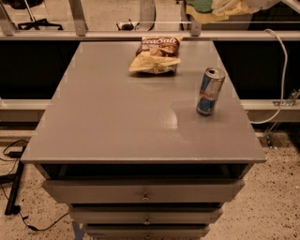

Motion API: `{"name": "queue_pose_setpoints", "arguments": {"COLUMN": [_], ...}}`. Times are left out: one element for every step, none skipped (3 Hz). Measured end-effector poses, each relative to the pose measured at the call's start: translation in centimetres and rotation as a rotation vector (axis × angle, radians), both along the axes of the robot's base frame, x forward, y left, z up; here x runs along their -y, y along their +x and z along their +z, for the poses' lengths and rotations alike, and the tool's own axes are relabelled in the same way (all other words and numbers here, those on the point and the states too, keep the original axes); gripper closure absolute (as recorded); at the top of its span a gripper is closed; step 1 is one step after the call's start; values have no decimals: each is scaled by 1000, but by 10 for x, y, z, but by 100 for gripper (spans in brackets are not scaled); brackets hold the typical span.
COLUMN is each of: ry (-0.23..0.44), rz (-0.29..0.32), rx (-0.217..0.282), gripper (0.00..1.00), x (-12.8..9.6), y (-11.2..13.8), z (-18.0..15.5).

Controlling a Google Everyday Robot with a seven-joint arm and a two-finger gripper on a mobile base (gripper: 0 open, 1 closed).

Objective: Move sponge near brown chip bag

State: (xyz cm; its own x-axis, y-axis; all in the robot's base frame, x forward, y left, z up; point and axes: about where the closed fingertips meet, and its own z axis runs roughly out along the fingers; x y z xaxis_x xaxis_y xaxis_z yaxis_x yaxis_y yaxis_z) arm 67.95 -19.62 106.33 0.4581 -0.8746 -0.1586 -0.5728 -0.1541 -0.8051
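Note:
The brown chip bag (pixel 157 56) lies at the far middle of the grey table (pixel 117 122), its dark brown top facing away and its pale yellow part toward me. My gripper (pixel 216 8) is at the top edge of the view, in the air beyond the table's far right corner. It is shut on the sponge (pixel 200 10), whose green top and pale yellow foam show. The sponge hangs above and to the right of the bag, apart from it. Most of the gripper is cut off by the frame.
A blue-and-silver drink can (pixel 209 91) stands upright on the right side of the table. A metal rail (pixel 140 33) runs behind the far edge. Drawers (pixel 143 192) sit below the front edge. A white cable (pixel 281 70) hangs at the right.

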Motion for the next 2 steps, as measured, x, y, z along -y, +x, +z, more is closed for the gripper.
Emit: {"name": "queue_pose_setpoints", "arguments": {"ry": [-46,-56], "rz": [10,8], "rx": [-66,-103], "gripper": [100,100], "x": [7,13], "y": [10,20], "z": [-38,-58]}}
